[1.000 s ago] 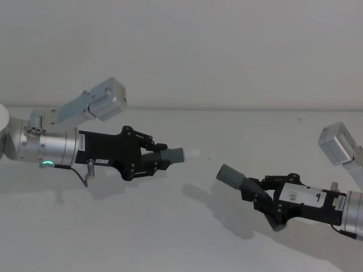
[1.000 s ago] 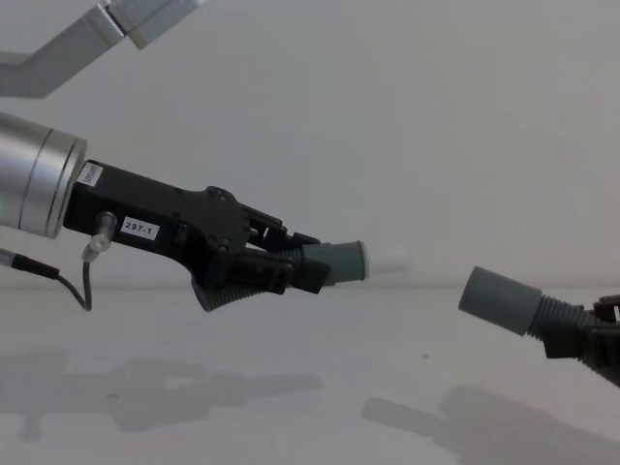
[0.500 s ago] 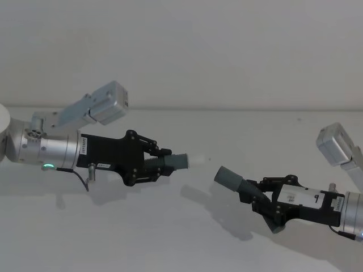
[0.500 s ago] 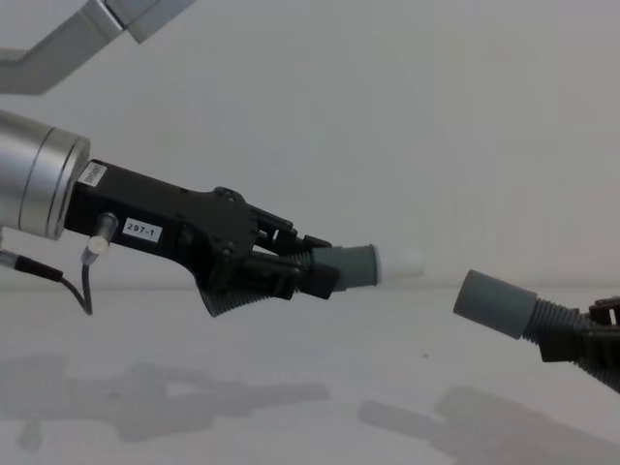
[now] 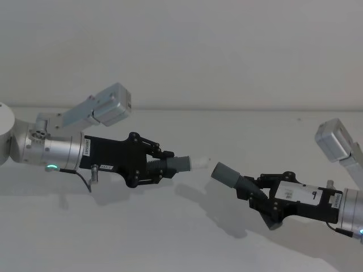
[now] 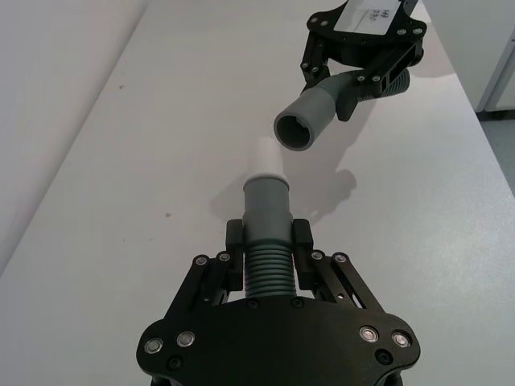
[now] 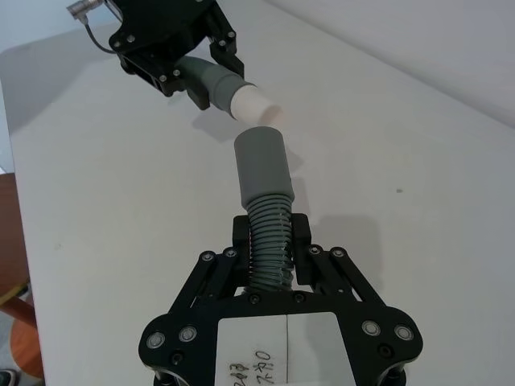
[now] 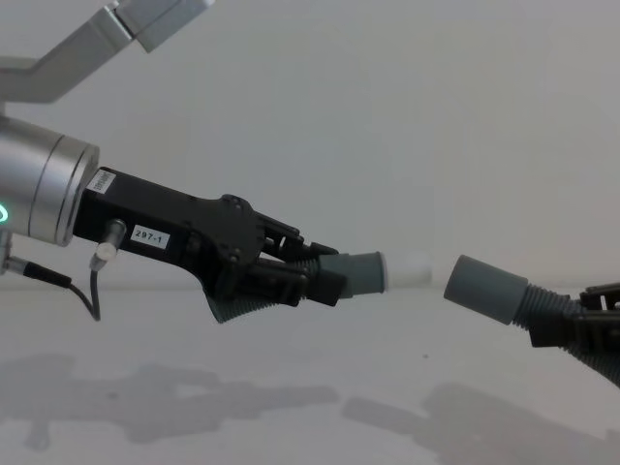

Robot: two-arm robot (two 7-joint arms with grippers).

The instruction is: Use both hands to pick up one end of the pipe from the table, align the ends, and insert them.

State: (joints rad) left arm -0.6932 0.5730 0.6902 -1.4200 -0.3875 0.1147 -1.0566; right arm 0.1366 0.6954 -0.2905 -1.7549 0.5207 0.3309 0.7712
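We record the left claw [image 5: 164,167] above the table's [image 5: 187,238] left half, its pipe piece [image 5: 180,164] pointing right. The right claw [image 5: 255,195] is above the right half, its pipe piece [image 5: 229,177] pointing left. Tips near, apart.

Quick count: 2 black grippers, the left gripper [image 5: 160,165] and the right gripper [image 5: 255,192]. 2 ribbed hose pieces, 1 in each: the left hose piece [image 5: 170,165] and the right hose piece [image 5: 235,180]. So 2 cuffs too: 1 narrow cuff with a white tip [image 5: 198,163], 1 wider grey sleeve [image 5: 222,173]. 1 white table [image 5: 187,238] under it all.
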